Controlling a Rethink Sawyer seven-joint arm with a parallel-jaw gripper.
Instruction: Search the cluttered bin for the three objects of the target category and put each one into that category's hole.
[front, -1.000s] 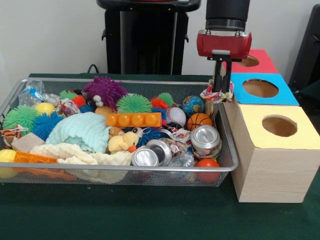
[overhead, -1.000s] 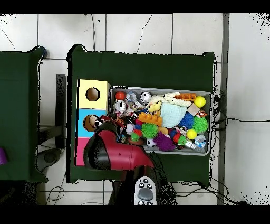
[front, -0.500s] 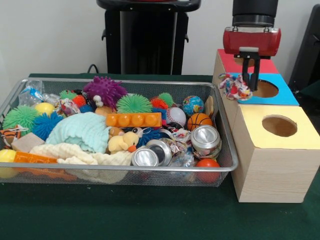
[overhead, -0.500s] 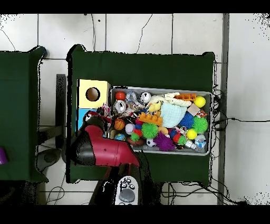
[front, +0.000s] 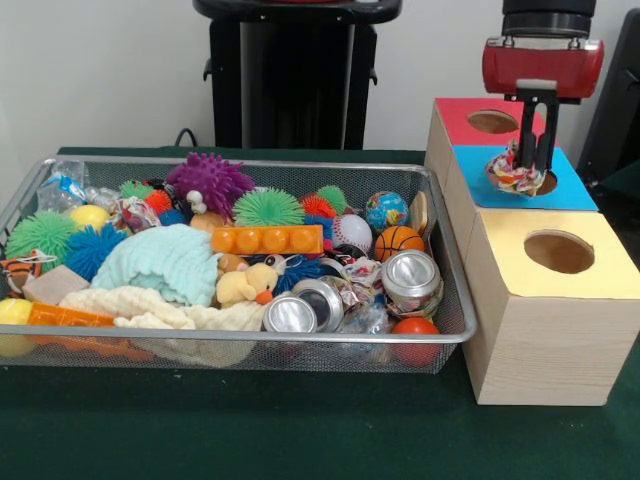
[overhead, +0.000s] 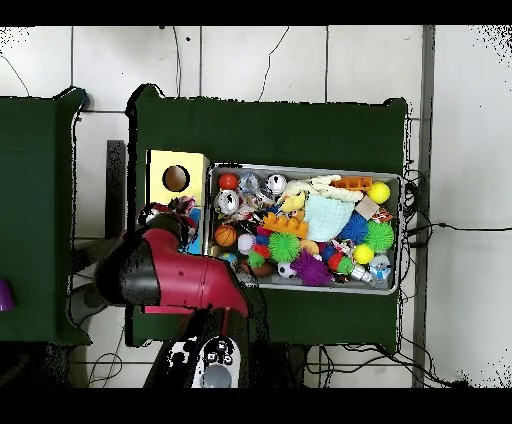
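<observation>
My gripper (front: 535, 168) is shut on a wrinkly whitish bundle (front: 513, 176) with coloured patches. It holds the bundle just above the blue-topped box (front: 495, 192), next to that box's opening. The hole (front: 558, 252) in the yellow-topped box is nearer the camera and stands open. In the overhead view the gripper (overhead: 176, 212) and bundle (overhead: 184, 207) are just below the yellow top's hole (overhead: 176, 178). The wire mesh bin (front: 250, 338) is full of toys. Two more wrinkly bundles show in it, one at the left (front: 131, 212) and one among the cans (front: 362, 272).
A red-topped box (front: 458, 119) stands behind the blue one. The bin holds spiky balls (front: 210, 180), silver cans (front: 410, 274), a mint cloth (front: 165, 262), an orange brick (front: 267, 240) and small sports balls (front: 398, 241). The robot's pedestal (front: 290, 70) stands behind the bin.
My gripper has lifted the bundle from the bin's right end and carried it right, over the bin's rim to above the blue-topped box.
</observation>
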